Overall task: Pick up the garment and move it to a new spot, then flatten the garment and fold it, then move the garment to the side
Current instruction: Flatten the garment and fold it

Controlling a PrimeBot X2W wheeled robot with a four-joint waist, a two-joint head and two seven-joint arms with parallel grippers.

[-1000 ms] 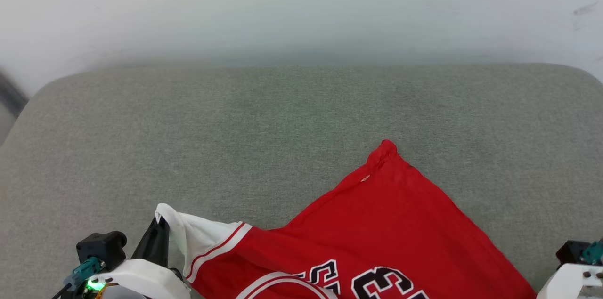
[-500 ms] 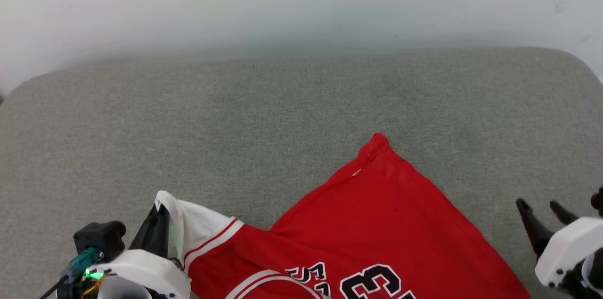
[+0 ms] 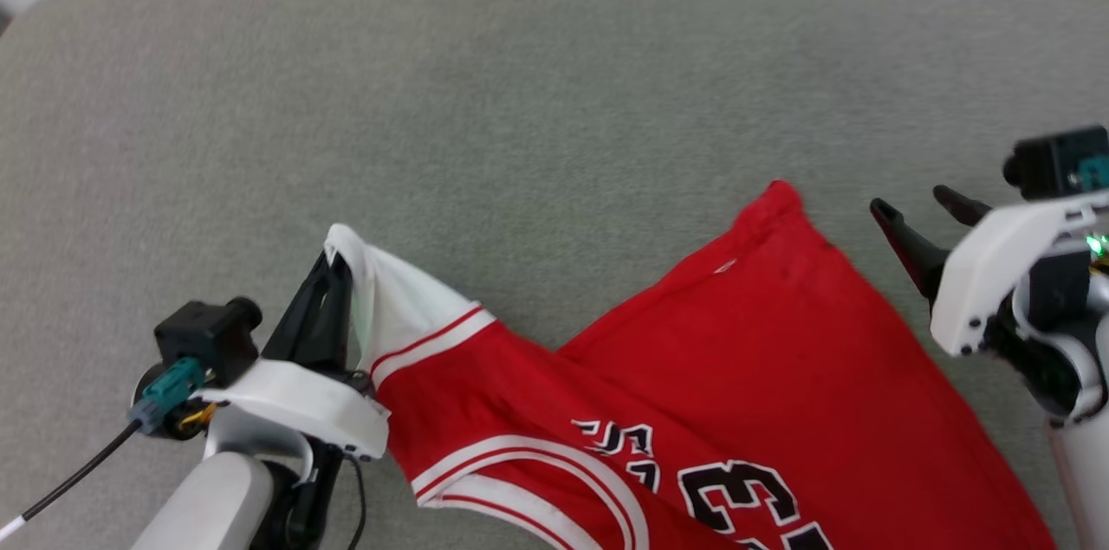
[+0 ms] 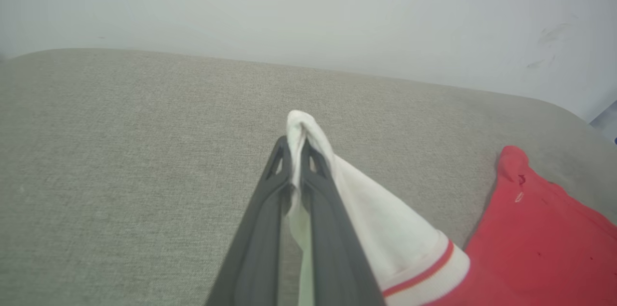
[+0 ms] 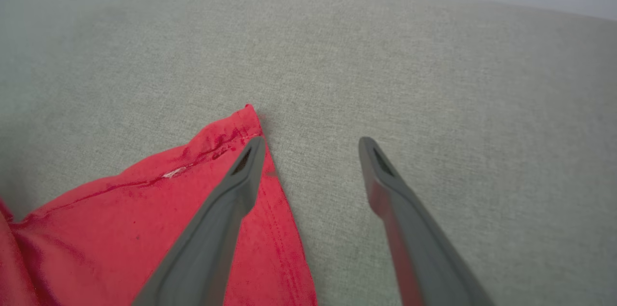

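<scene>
The red jersey [image 3: 762, 359] lies spread over the grey cushion, its black number 23 near the head view's bottom edge and a pointed red corner [image 3: 780, 190] toward the far side. My left gripper [image 3: 333, 260] is shut on the jersey's white sleeve end [image 4: 301, 125], holding that sleeve raised off the cushion. My right gripper [image 3: 914, 202] is open just right of the red corner; in the right wrist view the corner [image 5: 248, 113] lies beside my left finger [image 5: 243, 171], with bare cushion between the fingers.
The grey upholstered cushion [image 3: 537, 100] spreads wide beyond and to the left of the jersey. A pale wall [image 4: 308, 7] runs behind its far edge. A dark cable [image 3: 61, 489] trails from my left wrist at the lower left.
The head camera has tilted down, shifting the scene. My right gripper has come up from the lower right to beside the jersey's far corner. My left gripper keeps hold of the sleeve.
</scene>
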